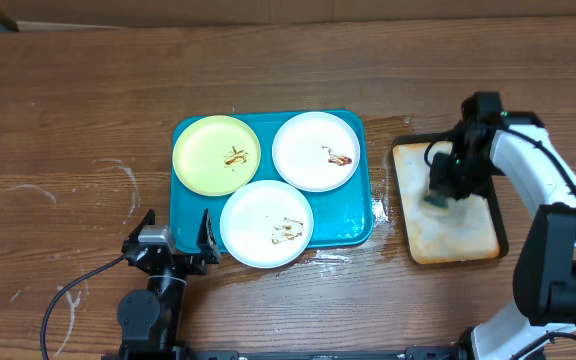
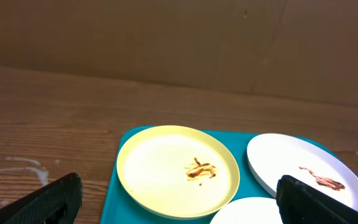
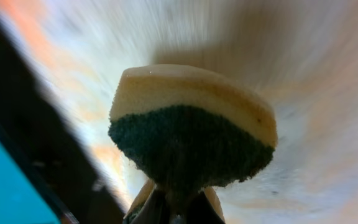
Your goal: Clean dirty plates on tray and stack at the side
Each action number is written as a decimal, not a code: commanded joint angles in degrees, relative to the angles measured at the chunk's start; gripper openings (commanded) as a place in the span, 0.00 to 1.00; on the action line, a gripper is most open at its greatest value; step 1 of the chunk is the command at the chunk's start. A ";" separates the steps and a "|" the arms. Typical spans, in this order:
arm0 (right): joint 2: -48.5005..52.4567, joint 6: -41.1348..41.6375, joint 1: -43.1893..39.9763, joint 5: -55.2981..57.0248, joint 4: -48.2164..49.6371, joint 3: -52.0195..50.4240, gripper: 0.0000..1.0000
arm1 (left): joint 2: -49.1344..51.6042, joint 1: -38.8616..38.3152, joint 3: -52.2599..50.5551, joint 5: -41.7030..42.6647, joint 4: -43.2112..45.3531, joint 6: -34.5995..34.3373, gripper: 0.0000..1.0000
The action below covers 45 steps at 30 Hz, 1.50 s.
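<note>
Three plates lie on the teal tray (image 1: 190, 208): a pale yellow-green plate (image 1: 216, 154) at the back left, a white plate (image 1: 316, 150) at the back right and a white plate (image 1: 266, 223) at the front. All have brown smears. My left gripper (image 1: 173, 245) is open and empty at the tray's front left corner; its view shows the yellow-green plate (image 2: 177, 169) between the fingers. My right gripper (image 1: 440, 188) is shut on a yellow and green sponge (image 3: 191, 127) over the smaller tan tray (image 1: 452, 222).
The black-rimmed tan tray stands right of the teal tray, with a wet patch (image 1: 380, 212) on the wood between them. A cardboard wall (image 2: 179, 37) runs along the table's back edge. A white scuff (image 1: 118, 175) marks the wood at the left.
</note>
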 commanded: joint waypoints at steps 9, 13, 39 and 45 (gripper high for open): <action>-1.92 7.74 0.00 2.16 2.12 -1.57 0.04 | -0.55 -0.15 -0.20 -0.20 -0.04 0.09 1.00; -1.88 8.55 0.00 2.16 5.95 -6.56 0.04 | -0.55 -0.15 -0.20 -0.20 -0.02 0.11 1.00; -1.88 9.11 0.00 -2.16 12.37 -14.25 0.04 | 15.74 -0.11 22.99 5.75 -13.57 6.32 1.00; -1.88 8.94 0.00 -2.19 12.33 -14.03 0.04 | 39.15 -0.11 37.88 15.39 -22.25 3.06 1.00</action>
